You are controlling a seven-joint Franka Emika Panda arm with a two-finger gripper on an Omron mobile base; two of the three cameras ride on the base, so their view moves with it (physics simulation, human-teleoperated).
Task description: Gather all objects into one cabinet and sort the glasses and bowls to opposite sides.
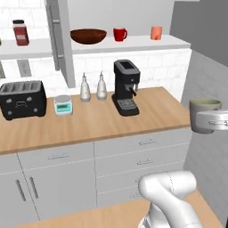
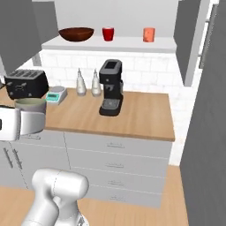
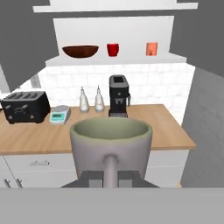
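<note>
My gripper is shut on the handle of the pale grey cup, held upright in the air in front of the counter. The same cup hangs at the right edge of the left base view and at the left of the right base view. Up on the white shelf of the open cabinet stand the dark brown bowl on the left, the red mug in the middle and the orange cup on the right. Its grey doors stand swung out.
On the wooden counter stand a black toaster, a small scale, two white bottles and a black coffee machine. A red spice jar sits on the doorless shelf at left. A tall grey wall closes the right side.
</note>
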